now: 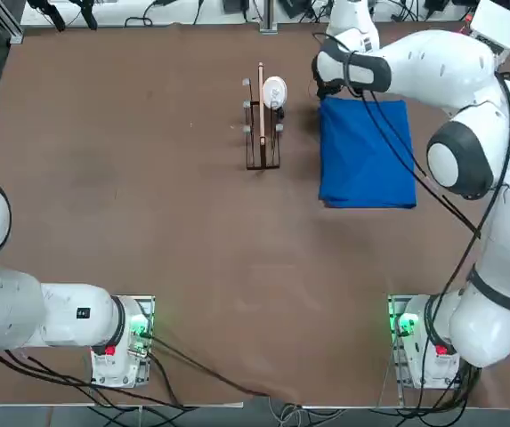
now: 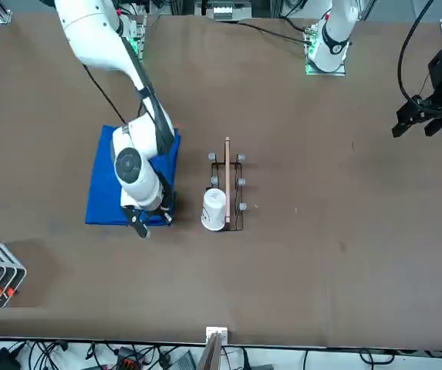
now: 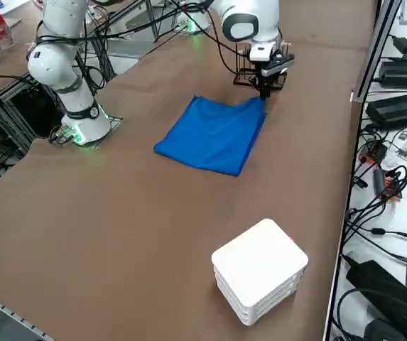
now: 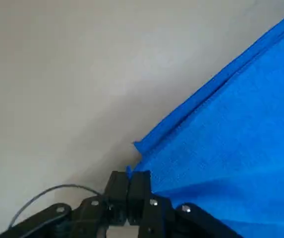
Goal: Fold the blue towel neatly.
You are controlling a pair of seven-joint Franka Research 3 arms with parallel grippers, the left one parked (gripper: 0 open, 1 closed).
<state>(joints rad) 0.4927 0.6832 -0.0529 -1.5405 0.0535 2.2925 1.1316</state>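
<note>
Up in the top view's upper right, the right claw (image 1: 324,90) is pinching the blue towel (image 1: 367,153) by its far corner; the cloth is lying down-frame on the counter (image 1: 148,178), long axis toward the base.

The right arm reaches from its base at the near right of the bench out to the far side, upper links rising and bending over, forearm stretched toward the far middle. Its wrist points down, and the right gripper (image 4: 128,183) sits low at the far left corner of the towel (image 1: 367,153). The two black fingers (image 4: 140,186) are pressed together, a sliver of the towel's corner pinched between them. In the front view the gripper (image 2: 148,224) hangs just under the round white wrist housing, close to the bench.
</note>
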